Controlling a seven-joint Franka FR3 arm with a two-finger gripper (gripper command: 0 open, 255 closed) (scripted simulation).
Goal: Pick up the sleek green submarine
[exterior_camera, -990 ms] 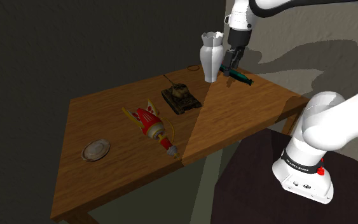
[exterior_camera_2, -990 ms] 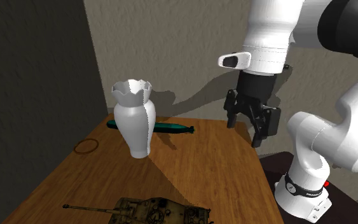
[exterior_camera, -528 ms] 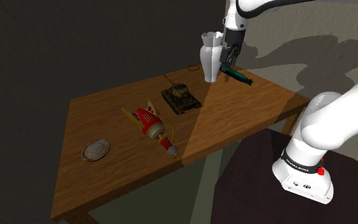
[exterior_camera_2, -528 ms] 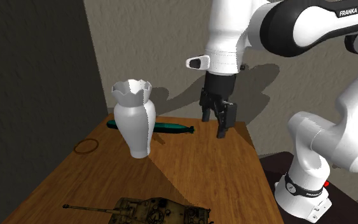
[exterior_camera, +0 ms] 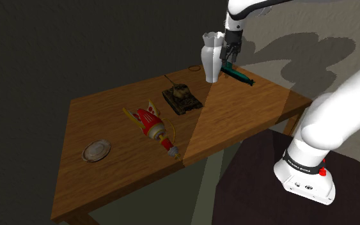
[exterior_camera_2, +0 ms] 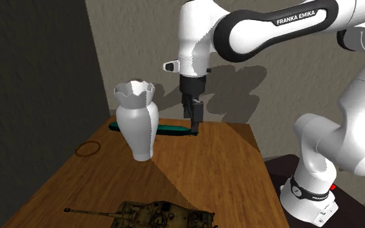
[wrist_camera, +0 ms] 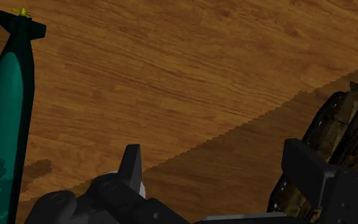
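Hanging low over the tabletop [exterior_camera: 249, 108] close by the green submarine [exterior_camera_2: 169, 131], jaws spread wide, grasping nothing, submarine lying flat beside white vase [exterior_camera_2: 137, 123], toy tank [exterior_camera: 182, 98] nearby

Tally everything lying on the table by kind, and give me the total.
White vase: 1
Green submarine: 1
Camouflage tank: 1
Red and yellow rocket toy: 1
Round grey dish: 1
Brown ring: 1
Total: 6
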